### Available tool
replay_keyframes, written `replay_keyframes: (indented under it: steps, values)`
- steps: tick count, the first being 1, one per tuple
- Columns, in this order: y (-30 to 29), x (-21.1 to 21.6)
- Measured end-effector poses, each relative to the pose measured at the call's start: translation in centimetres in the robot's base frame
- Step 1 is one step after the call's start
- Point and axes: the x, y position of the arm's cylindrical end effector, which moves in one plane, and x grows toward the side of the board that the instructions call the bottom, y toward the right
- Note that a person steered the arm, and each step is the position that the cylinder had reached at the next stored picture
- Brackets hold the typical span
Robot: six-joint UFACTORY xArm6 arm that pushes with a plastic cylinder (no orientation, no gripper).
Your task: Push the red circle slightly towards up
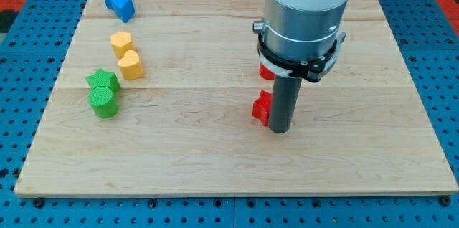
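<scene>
One red block point(261, 107) touching my tip point(280, 130)

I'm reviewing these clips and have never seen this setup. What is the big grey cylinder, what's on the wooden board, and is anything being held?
The grey cylinder is the end of a robot arm. It has no gripper, only a dark rod whose lower end, my tip, slides on the wooden board to push blocks. Nothing is held.

There is one camera; it is fixed, not on the arm.

At the view's left lie two blue blocks, two yellow blocks, a green star and a green cylinder. Near the middle, a red block sits just left of my tip, apparently touching the rod. Another red block is mostly hidden behind the arm, so its shape is unclear.
</scene>
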Motion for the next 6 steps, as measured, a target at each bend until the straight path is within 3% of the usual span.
replay_keyframes:
  steps: [1,2,3,4,5,6]
  values:
    - [5.3,-0.6]
    - [5.4,-6.7]
    - [3.4,-6.5]
    - [3.3,-10.3]
    - [1.9,-8.4]
    - [-0.4,-10.7]
